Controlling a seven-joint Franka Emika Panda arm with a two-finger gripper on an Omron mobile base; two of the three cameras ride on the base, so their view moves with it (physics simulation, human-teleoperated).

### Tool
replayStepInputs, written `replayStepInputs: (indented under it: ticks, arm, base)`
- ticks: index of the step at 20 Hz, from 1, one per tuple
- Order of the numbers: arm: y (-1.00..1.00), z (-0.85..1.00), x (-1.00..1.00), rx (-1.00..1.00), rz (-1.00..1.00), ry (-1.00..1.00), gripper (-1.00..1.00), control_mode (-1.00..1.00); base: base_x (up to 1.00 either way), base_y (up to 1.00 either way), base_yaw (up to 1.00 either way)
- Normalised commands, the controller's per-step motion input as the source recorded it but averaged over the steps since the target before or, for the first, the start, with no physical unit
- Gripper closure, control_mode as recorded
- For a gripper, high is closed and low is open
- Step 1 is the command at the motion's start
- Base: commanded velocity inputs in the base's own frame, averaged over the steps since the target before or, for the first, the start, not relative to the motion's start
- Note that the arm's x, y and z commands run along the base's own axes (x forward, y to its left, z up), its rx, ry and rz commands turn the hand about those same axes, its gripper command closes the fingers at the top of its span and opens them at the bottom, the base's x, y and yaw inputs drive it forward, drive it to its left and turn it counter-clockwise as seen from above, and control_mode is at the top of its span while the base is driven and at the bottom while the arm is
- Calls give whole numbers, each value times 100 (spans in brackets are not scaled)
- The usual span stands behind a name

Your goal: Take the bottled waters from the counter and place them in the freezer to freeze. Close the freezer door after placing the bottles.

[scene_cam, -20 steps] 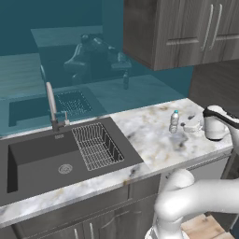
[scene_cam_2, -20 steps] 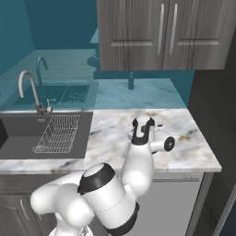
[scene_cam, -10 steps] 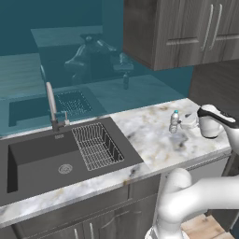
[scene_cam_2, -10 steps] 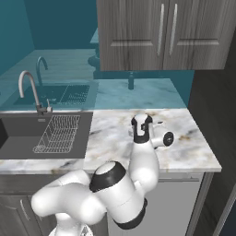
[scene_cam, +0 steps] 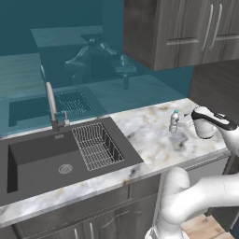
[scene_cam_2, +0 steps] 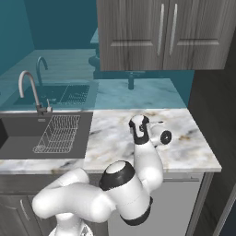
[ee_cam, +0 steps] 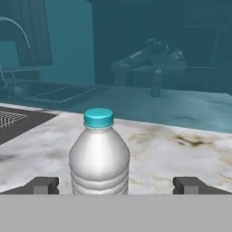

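A: Hand view: gripper (ee_cam: 116, 185) spread wide, fingertips (ee_cam: 43, 185) either side of one bottled water (ee_cam: 99, 158), not touching it. Bottle upright on the counter (ee_cam: 181, 154), light blue cap on.

B: Left base view?

A: Same bottle (scene_cam: 174, 121) stands just beside the gripper (scene_cam: 186, 122), on the counter's (scene_cam: 149, 140) right part. Sink (scene_cam: 46, 158) with wire rack (scene_cam: 98, 145) and faucet (scene_cam: 52, 105) well apart to the left. Wall cabinets (scene_cam: 186, 28) overhead.

B: Anything blocking?

A: In the right base view the arm (scene_cam_2: 145, 147) covers the bottle.
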Motion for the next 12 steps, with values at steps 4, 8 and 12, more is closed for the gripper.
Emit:
replayStepInputs:
  ticks: [4,8,12]
  arm:
    - [1,-5,-1,0,-2,0,-100,-100]
    - [4,-3,-9,0,0,0,-100,-100]
    - [1,0,-1,0,0,0,-100,-100]
  base:
    - [0,0,0]
    - [0,0,0]
    - [0,0,0]
